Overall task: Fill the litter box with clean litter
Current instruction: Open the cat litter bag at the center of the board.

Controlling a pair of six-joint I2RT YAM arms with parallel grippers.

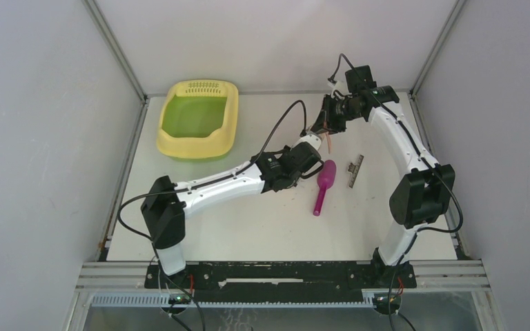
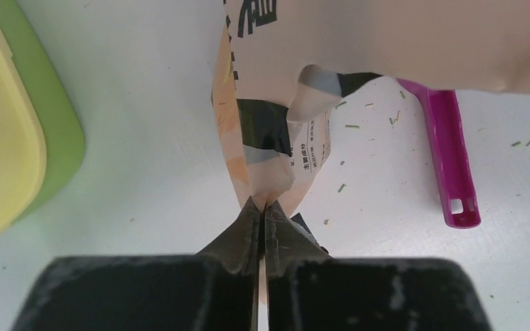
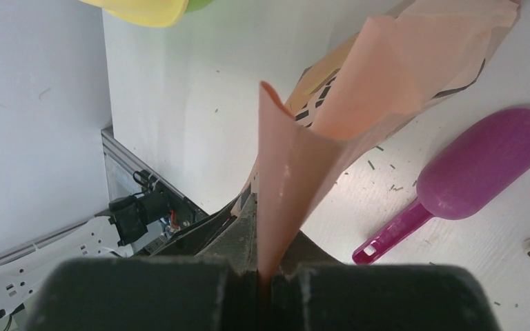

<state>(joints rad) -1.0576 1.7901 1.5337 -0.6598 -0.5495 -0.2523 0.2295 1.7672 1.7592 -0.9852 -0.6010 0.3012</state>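
White counter [image 1: 248, 227] fills the floor of a grey-walled enclosure. At its far left corner sits the litter box [image 1: 197, 147], its green floor bare, so no filling is done yet. Right of centre, well apart from the box, both arms hold a peach printed bag [image 3: 386, 76] up off the counter: the left pincer [image 2: 262, 207] is clamped on one edge, the right pincer [image 3: 257, 221] on another fold. A magenta scoop [image 1: 324, 183] lies below the bag, a small grey strip [image 1: 355, 170] beside it. Of the clean litter, only stray granules [image 2: 352, 126] show on the counter. The step in hand seems to be gripping the bag; next, the right pincer opens and lets go of it, then the left does.
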